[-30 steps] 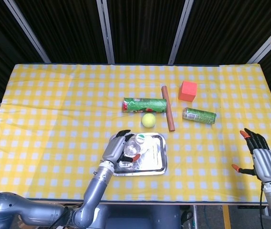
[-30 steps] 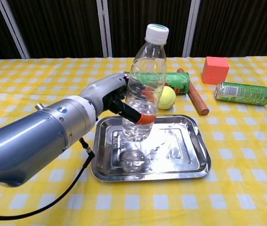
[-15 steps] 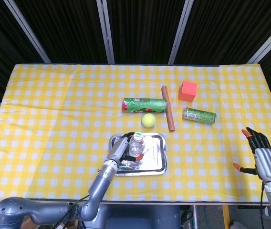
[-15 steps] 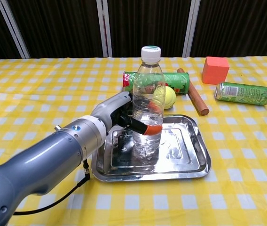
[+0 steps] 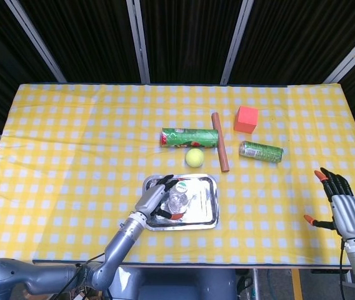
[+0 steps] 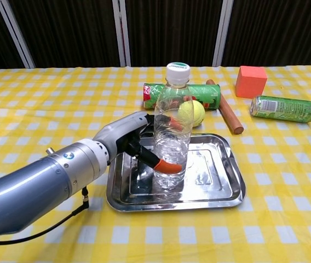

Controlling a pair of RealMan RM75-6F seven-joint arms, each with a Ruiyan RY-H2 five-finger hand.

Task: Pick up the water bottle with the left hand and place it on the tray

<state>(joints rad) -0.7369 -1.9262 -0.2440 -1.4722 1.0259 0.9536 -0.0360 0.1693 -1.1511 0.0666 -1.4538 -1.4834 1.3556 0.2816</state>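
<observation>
The clear water bottle (image 6: 173,137) with a white cap stands upright on the left half of the steel tray (image 6: 216,181). My left hand (image 6: 139,137) wraps it from the left, thumb across its lower front and fingers behind it. From above, the bottle (image 5: 179,194) shows cap-up inside the tray (image 5: 209,212), with my left hand (image 5: 152,200) against it. My right hand (image 5: 343,206) hovers with fingers spread and nothing in it near the table's right front edge, far from the tray.
Behind the tray lie a green tube can (image 6: 199,94), a yellow-green ball (image 6: 191,113) and a brown stick (image 6: 225,114). A red cube (image 6: 251,81) and a green drink can (image 6: 282,108) sit at the back right.
My left hand has carried the bottle down from above the tray until it stands on the tray. The right hand has stayed put.
</observation>
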